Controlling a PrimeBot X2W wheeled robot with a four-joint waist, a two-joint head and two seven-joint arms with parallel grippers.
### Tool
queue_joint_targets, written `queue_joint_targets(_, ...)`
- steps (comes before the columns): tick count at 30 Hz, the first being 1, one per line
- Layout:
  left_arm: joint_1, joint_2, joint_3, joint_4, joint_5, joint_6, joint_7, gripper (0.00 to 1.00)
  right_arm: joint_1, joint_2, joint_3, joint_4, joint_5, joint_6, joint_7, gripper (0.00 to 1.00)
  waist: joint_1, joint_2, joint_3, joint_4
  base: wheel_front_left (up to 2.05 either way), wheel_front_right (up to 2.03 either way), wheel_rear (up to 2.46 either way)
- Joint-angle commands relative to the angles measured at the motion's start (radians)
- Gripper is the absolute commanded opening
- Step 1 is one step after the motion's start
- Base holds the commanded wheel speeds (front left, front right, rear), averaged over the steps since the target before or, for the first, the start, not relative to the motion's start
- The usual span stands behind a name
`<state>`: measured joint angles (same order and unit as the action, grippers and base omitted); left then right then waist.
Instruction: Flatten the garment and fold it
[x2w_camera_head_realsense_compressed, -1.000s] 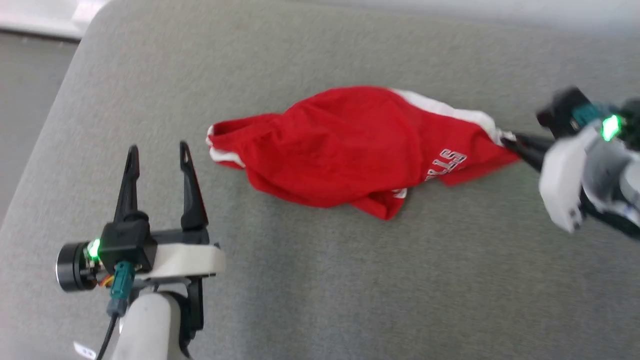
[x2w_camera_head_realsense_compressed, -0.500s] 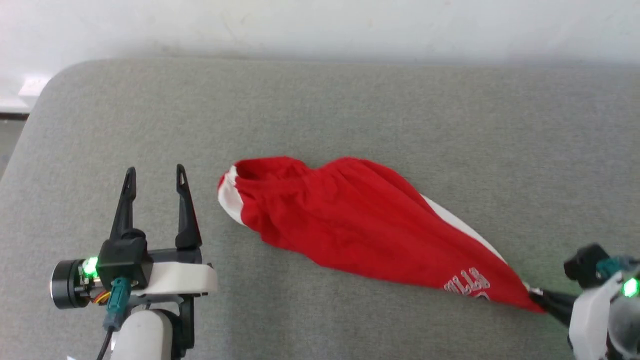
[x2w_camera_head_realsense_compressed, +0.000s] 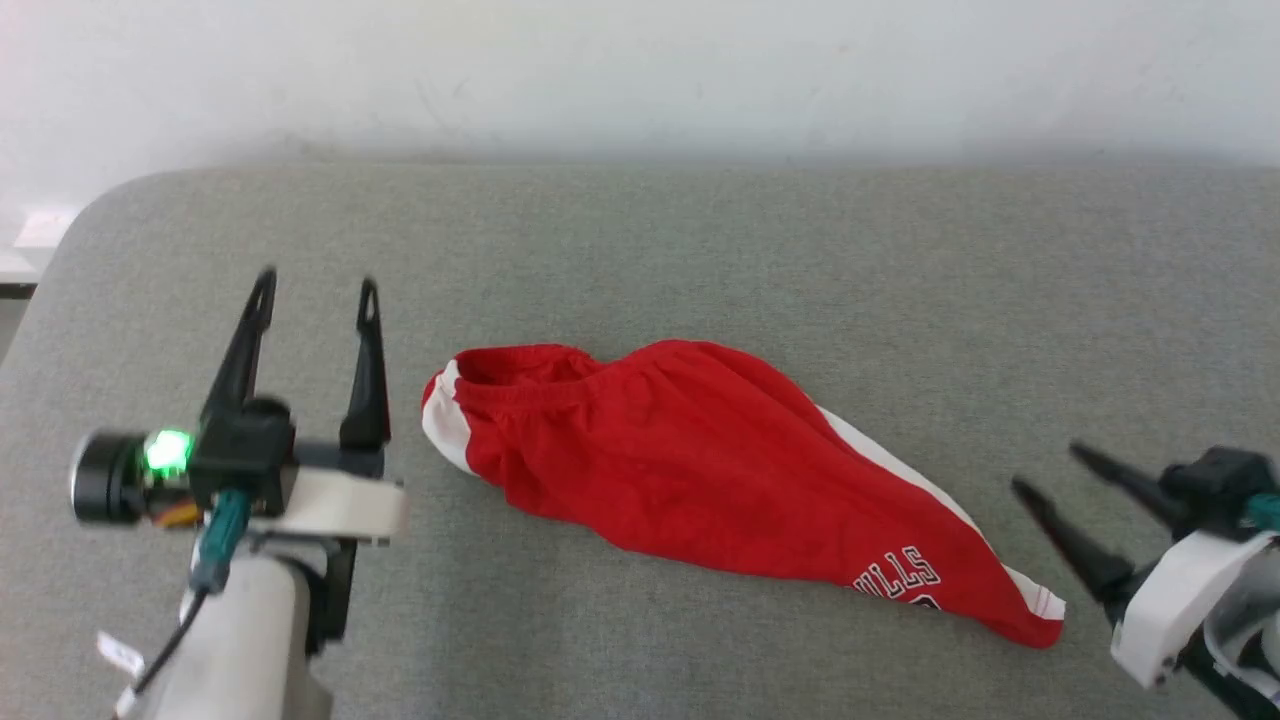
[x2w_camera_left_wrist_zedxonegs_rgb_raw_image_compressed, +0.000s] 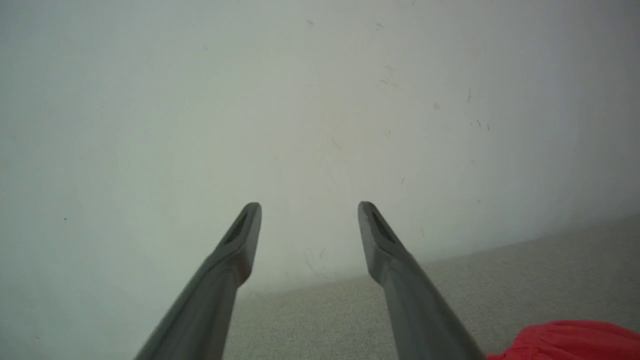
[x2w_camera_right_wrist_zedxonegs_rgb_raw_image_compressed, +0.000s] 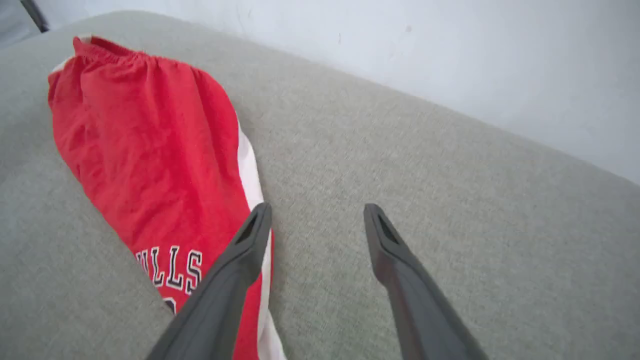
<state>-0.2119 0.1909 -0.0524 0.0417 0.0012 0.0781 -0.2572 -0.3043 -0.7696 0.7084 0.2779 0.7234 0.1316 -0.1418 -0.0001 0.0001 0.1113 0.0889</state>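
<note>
Red shorts (x2w_camera_head_realsense_compressed: 700, 460) lie stretched on grey cushion (x2w_camera_head_realsense_compressed: 760, 250); L gripper (x2w_camera_head_realsense_compressed: 316, 287) & R gripper (x2w_camera_head_realsense_compressed: 1048, 468) both spread wide, holding nothing.

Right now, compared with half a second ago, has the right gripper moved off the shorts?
Yes. The right gripper has opened and moved away from the hem of the garment towards the wall, with bare grey cushion between them.

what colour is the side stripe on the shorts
White stripe on red shorts, best seen in the right wrist view.
</note>
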Motion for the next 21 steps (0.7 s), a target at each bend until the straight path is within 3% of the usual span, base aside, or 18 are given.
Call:
queue_joint_targets(1,-0.05,0.018,-0.015,0.012,0.01,-0.02,-0.005,1.0,0.034,0.028,-0.069,-0.025,-0.041,-0.001,-0.032,1.0,0.0001,-0.0001,-0.009,-0.012,0.0,0.0,0.0)
queue_joint_targets(6,-0.211,0.064,-0.071,0.121,0.019,-0.115,0.011,1.0,0.13,0.157,-0.333,-0.117,-0.216,-0.001,-0.081,1.0,0.0001,-0.0001,-0.013,-0.031,0.0,0.0,0.0)
queue_joint_targets(12,-0.437,0.078,-0.198,0.272,-0.025,-0.201,0.174,1.0,0.247,0.382,-0.576,-0.261,-0.437,-0.001,-0.106,1.0,0.0001,-0.0001,0.005,-0.059,0.0,0.0,0.0)
queue_joint_targets(16,-0.575,0.109,-0.393,0.371,-0.147,-0.208,0.32,1.0,0.295,0.495,-0.636,-0.324,-0.531,-0.001,-0.113,1.0,0.0001,-0.0001,0.031,-0.085,0.0,0.0,0.0)
queue_joint_targets(21,-0.724,0.17,-0.654,0.44,-0.391,-0.208,0.496,1.0,0.311,0.568,-0.643,-0.356,-0.591,-0.001,-0.118,1.0,0.0001,-0.0001,0.07,-0.128,0.0,0.0,0.0)
